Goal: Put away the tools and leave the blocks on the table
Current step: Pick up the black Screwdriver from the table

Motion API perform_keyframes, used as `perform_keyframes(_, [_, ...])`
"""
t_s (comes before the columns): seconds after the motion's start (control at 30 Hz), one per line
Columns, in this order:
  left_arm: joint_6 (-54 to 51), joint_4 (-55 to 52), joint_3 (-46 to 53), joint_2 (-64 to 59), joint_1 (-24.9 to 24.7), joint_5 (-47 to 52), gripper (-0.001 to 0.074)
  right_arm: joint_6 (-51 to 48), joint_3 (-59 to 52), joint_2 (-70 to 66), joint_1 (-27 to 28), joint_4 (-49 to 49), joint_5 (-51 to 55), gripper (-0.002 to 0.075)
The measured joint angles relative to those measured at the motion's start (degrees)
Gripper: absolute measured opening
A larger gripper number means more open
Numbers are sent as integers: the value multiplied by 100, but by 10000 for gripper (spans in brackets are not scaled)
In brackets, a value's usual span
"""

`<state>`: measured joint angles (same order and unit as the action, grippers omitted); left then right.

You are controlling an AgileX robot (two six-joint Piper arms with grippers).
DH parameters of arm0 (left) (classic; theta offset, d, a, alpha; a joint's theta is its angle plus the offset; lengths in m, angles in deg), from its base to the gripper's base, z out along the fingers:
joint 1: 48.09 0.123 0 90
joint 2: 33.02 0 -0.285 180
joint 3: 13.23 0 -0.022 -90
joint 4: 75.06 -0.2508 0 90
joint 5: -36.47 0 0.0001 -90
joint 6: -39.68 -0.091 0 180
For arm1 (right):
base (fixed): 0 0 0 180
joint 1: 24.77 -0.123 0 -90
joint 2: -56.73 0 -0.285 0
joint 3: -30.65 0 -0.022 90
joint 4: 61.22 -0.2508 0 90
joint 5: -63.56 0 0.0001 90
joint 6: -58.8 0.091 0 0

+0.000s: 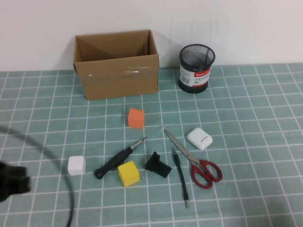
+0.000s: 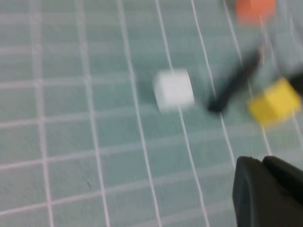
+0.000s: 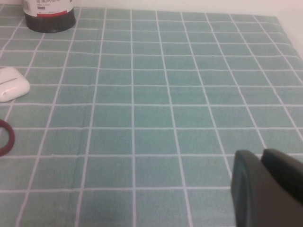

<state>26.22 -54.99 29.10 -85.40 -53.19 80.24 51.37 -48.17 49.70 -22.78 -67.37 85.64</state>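
Note:
The thick black-handled screwdriver (image 1: 118,159) lies between the white block (image 1: 76,165) and the yellow block (image 1: 129,173). The orange block (image 1: 136,117) sits farther back. The thin screwdriver (image 1: 180,177) and the red-handled scissors (image 1: 194,161) lie to the right. My left gripper (image 1: 14,182) hovers at the table's left edge, shut and empty; in the left wrist view (image 2: 262,163) it is short of the white block (image 2: 173,88), the screwdriver (image 2: 234,82) and the yellow block (image 2: 274,101). My right gripper (image 3: 262,156) is shut and empty over bare table, right of the scissors' handle (image 3: 5,138).
An open cardboard box (image 1: 116,64) and a black mesh pen cup (image 1: 196,68) stand at the back. A black bracket (image 1: 157,165) lies by the yellow block, and a white rounded case (image 1: 199,138) lies by the scissors. A black cable (image 1: 57,161) arcs over the left front.

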Motion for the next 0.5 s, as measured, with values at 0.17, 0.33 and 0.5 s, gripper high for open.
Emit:
perform_keyframes(0.17, [-1239, 425, -1103, -1830, 0, 923, -4, 0, 0, 0, 0, 0, 0, -8])
perform_keyframes(0.33, [-1728, 592, -1895, -3005, -556, 983, -4, 0, 0, 0, 0, 0, 0, -7])
perform_keyframes(0.5, [-1854, 169, -2707, -3930, -1527, 960, -4, 0, 0, 0, 0, 0, 0, -7])
